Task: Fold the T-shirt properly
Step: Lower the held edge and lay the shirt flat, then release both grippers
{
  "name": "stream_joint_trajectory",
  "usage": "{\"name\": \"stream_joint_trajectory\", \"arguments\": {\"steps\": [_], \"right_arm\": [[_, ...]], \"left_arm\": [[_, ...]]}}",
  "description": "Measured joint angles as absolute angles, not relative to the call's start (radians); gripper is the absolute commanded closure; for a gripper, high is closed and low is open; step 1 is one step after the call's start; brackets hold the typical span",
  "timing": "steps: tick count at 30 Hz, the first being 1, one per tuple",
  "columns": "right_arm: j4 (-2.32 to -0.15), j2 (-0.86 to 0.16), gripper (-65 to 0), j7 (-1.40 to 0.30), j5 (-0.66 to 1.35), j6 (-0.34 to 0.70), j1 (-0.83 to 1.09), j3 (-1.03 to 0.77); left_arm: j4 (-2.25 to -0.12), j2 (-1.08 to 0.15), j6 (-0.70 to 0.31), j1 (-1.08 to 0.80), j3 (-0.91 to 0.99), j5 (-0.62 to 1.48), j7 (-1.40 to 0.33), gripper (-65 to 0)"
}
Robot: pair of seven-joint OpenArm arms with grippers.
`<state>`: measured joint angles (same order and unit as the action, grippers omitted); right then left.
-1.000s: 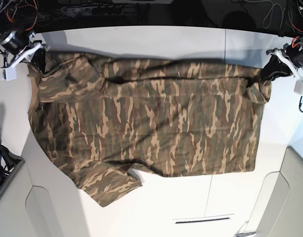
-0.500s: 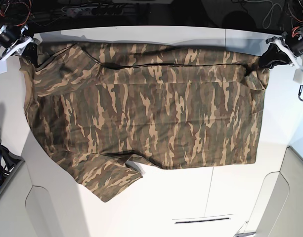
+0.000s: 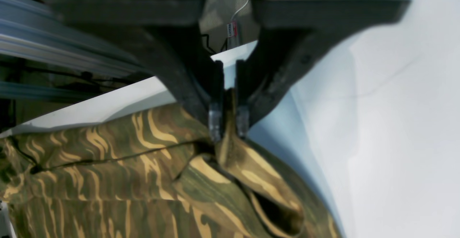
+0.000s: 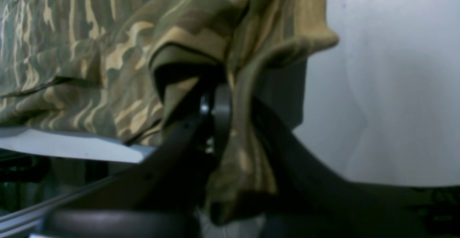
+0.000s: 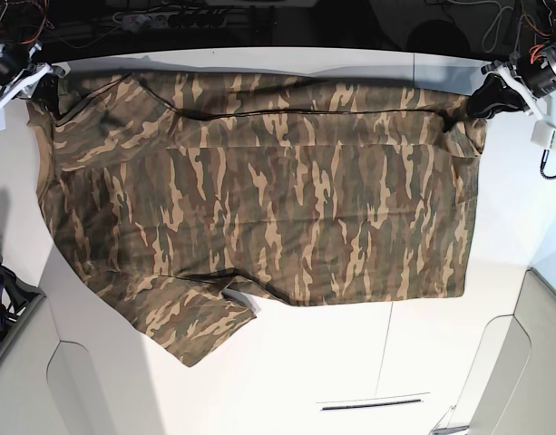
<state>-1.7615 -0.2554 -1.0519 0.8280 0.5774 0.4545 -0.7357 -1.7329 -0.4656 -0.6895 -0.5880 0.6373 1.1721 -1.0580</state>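
The shirt point(image 5: 259, 190) lies spread across the table point(image 5: 305, 381), its far edge now drawn back to the table's far rim. Both jaws, left point(image 3: 226, 123) and right point(image 4: 219, 105), are clamped on far corners; it looks flatter, readier for folding.

Black end effector point(image 3: 226, 123) fingers, dark tips, white wrist housings.
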Motion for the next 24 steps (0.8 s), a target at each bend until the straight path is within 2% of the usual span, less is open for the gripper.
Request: {"name": "stream_joint_trajectory", "arguments": {"steps": [13, 14, 15, 17, 19, 21, 22, 24], "right_arm": [[-1.761, -0.255, 0.0, -1.052, 0.803, 0.577, 0.469, -0.736], [-1.761, -0.255, 0.0, -1.052, 0.802, 0.577, 0.469, -0.736], [-1.761, -0.255, 0.0, -1.052, 0.803, 0.577, 0.468, -0.736], [-1.761, -0.255, 0.0, -1.052, 0.803, 0.577, 0.468, -0.736], [-1.761, -0.255, -14.7, -1.052, 0.801, 0.577, 0.469, -0.736], [-1.761, -0.255, -28.2, -1.05, 0.796, 0.577, 0.468, -0.736], [-1.761, -0.255, -32.0, -1.051, 0.796, 0.577, 0.468, -0.736], [-1.761, -0.258, -33.2, -1.05, 0.796, 0.577, 0.468, -0.736]], "left_arm": [[-1.733, -0.466, -0.69, -0.62, 0.637, 1.172, -1.076, 0.0], [-1.733, -0.465, -0.689, -0.62, 0.637, 1.172, -1.077, -1.3], [-1.733, -0.465, -0.69, -0.62, 0.637, 1.172, -1.077, -5.6], [-1.733, -0.466, -0.689, -0.62, 0.637, 1.172, -1.081, -17.2], [-1.733, -0.466, -0.689, -0.62, 0.637, 1.172, -1.093, -27.8], [-1.733, -0.465, -0.69, -0.62, 0.637, 1.171, -1.108, -31.9], [-1.733, -0.465, -0.69, -0.62, 0.637, 1.172, -1.108, -31.9], [-1.733, -0.465, -0.69, -0.62, 0.648, 1.172, -1.108, -31.9]]}}
